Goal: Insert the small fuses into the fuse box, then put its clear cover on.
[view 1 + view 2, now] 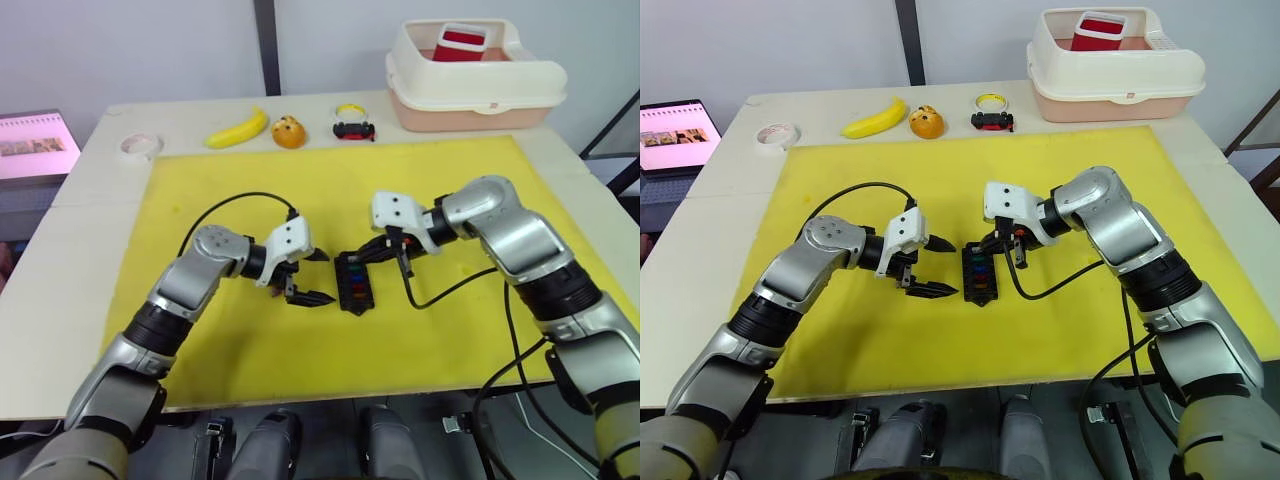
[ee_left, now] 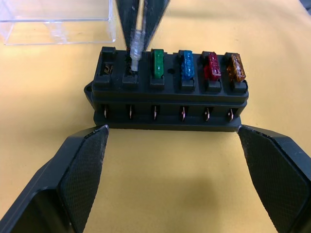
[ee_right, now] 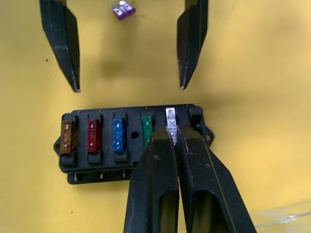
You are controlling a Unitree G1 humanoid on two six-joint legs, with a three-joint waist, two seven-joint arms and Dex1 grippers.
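Observation:
The black fuse box (image 1: 354,284) lies on the yellow mat between my two grippers. Orange (image 2: 235,67), red (image 2: 211,65), blue (image 2: 186,64) and green (image 2: 158,63) fuses sit in a row of its slots. My right gripper (image 3: 171,132) is shut on a pale grey fuse (image 2: 135,46), whose end is at the slot beside the green one. The end slot (image 2: 107,70) is bare. My left gripper (image 1: 325,277) stands open just left of the box, touching nothing. A purple fuse (image 3: 123,9) lies loose on the mat. The clear cover (image 2: 58,22) rests behind the box.
A banana (image 1: 238,128), an orange (image 1: 288,132), a small toy car (image 1: 354,130) and a tape roll (image 1: 141,146) line the table's far edge. A cream tub (image 1: 475,90) holding a red container stands at the back right. A screen (image 1: 675,130) sits far left.

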